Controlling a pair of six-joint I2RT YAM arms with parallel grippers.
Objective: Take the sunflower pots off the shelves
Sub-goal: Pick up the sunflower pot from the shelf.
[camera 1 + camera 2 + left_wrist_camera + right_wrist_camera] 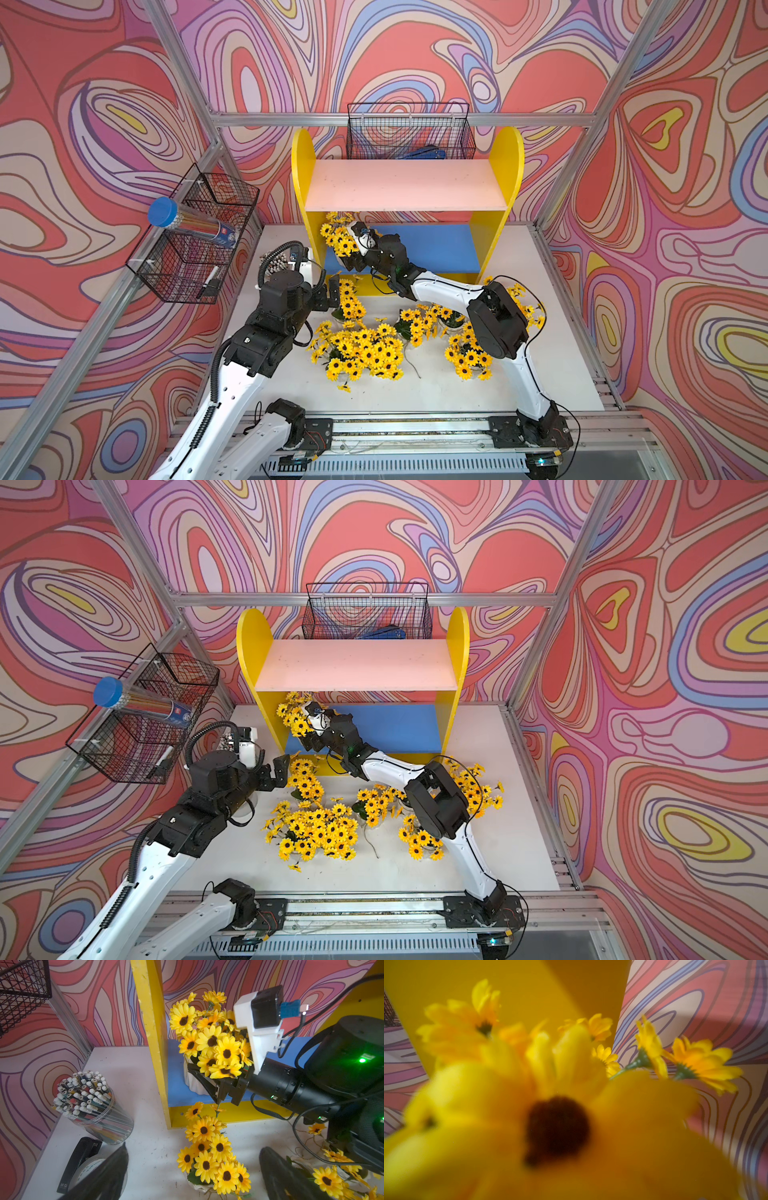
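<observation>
Swirl-patterned walls enclose the white counter point(436, 395). One sunflower pot point(192, 1085) stands upright on the blue lower board point(436, 245) of the shelves point(407, 187), against the left side panel point(303, 166). The right gripper point(195, 1072) straddles it, jaws wide, grip uncertain. The left gripper point(330, 293), spread, hovers outside.

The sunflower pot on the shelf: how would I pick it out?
Find the yellow shelves at the back of the white table. On their blue lower board, at the end nearest the pencil cup, stands the sunflower pot. It alone is on a shelf; the others are on the table.
</observation>
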